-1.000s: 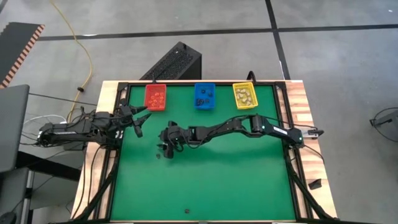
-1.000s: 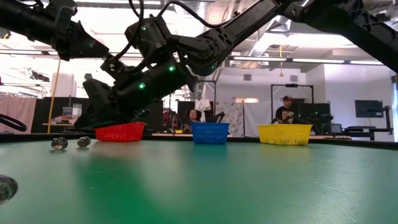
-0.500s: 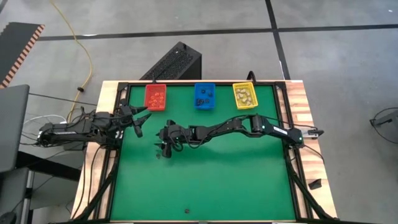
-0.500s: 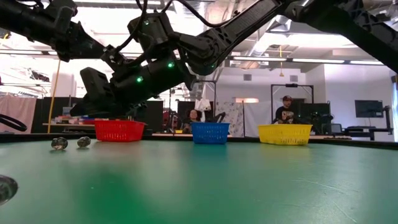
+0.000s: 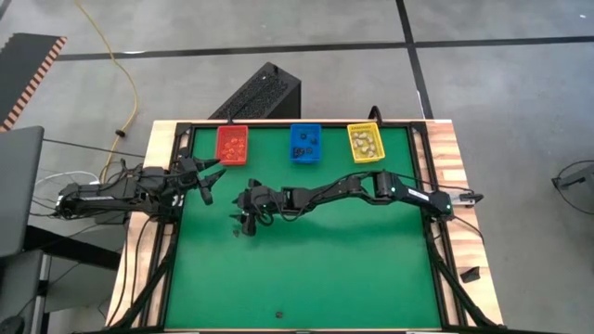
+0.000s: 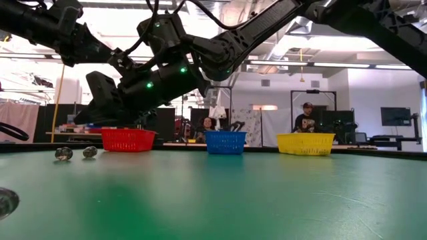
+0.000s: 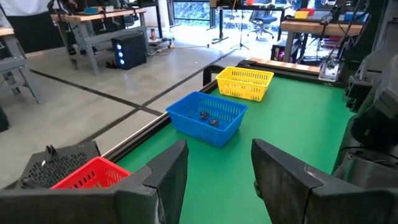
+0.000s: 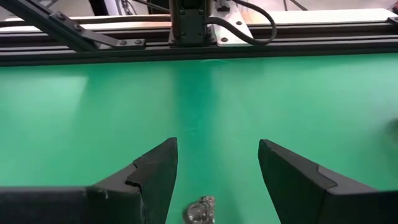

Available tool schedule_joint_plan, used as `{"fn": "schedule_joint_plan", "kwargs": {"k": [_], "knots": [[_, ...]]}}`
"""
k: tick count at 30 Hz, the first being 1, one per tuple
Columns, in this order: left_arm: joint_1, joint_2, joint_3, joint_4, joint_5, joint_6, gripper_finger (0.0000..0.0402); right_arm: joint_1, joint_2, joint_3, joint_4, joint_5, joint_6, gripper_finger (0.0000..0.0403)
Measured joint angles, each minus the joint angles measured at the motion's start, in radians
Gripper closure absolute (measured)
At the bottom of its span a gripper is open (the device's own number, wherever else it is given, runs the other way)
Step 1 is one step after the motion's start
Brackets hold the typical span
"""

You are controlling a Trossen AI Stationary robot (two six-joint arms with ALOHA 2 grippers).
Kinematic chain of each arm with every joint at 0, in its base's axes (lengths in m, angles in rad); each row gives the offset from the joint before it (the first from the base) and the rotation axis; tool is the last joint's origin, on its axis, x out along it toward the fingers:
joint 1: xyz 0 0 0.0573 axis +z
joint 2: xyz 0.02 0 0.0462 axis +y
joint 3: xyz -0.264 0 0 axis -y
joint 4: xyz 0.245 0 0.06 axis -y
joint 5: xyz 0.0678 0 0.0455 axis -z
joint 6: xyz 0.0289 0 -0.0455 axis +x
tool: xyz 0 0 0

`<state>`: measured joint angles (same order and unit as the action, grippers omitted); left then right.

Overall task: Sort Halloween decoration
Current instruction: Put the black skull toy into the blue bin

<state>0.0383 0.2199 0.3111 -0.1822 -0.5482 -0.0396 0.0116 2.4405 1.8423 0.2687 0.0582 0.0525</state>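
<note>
I have the right gripper stretched across the green felt table top, left of centre, hovering just above the surface. Through its wrist camera I see its two dark fingers spread wide with nothing held between them, and one small silvery-grey trinket lies on the felt in the gap, close to the fingers. From table height I count two small dark-grey trinkets lying side by side on the felt at the left, near the front of the red rectangular plastic bin.

The left gripper waits at the table's left edge, near the red bin, its jaws apart and empty in its own camera.

Along the far edge stand the three bins, red on the left, the blue rectangular plastic bin in the middle and the yellow rectangular plastic bin on the right. Each already holds sorted trinkets: orange-brown pieces in the red, black pieces in the blue, cream-white pieces in the yellow.

A further small dark speck sits at the near edge of the felt; I cannot tell what it is. Beyond the table, a person is in the room behind the yellow bin.
</note>
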Motion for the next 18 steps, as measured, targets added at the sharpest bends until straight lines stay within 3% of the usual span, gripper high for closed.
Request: {"fn": "schedule_joint_plan", "kwargs": {"k": [18], "knots": [[0.000,0.000,0.000,-0.008,-0.001,0.003,0.0233,0.003,0.000,0.000,0.015,-0.068,-0.082,0.0147]]}}
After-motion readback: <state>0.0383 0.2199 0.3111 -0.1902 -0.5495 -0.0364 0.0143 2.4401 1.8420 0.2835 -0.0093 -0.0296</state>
